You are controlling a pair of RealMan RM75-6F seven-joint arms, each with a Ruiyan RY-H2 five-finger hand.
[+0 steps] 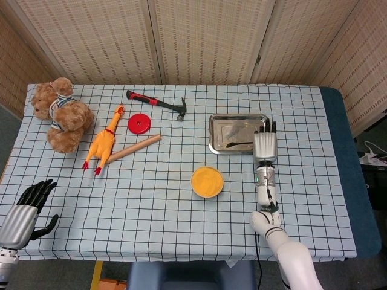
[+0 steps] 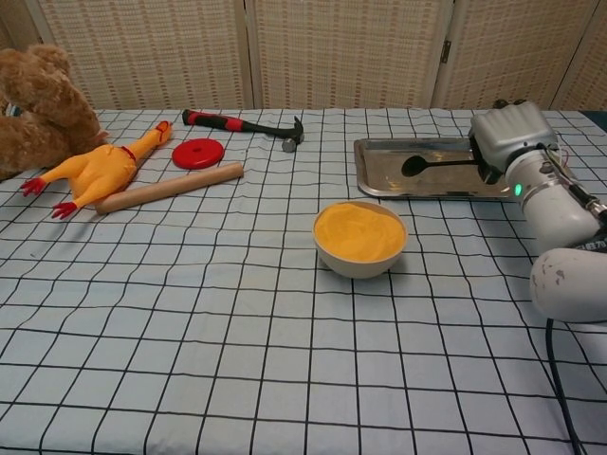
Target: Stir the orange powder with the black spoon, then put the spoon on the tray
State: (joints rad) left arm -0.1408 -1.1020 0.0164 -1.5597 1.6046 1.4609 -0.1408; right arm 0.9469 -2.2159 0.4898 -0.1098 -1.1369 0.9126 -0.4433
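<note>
Your right hand (image 2: 507, 140) grips black spoon (image 2: 438, 164) by handle end, bowl low over tray (image 2: 379, 180), ready for release; contact unclear. Orange powder (image 2: 359, 230) sits apart. Left hand (image 1: 27, 208) idle, fingers spread, holding nothing

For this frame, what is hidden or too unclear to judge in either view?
- Right hand and black spoon: both views hide the fingers behind the hand's back, so grip or release is unclear.
- Whether the spoon's bowl touches the tray: too small in the head view, unclear in the chest view.
- Left hand: outside the chest view.
- Teddy bear: cut by the chest view's left edge.
</note>
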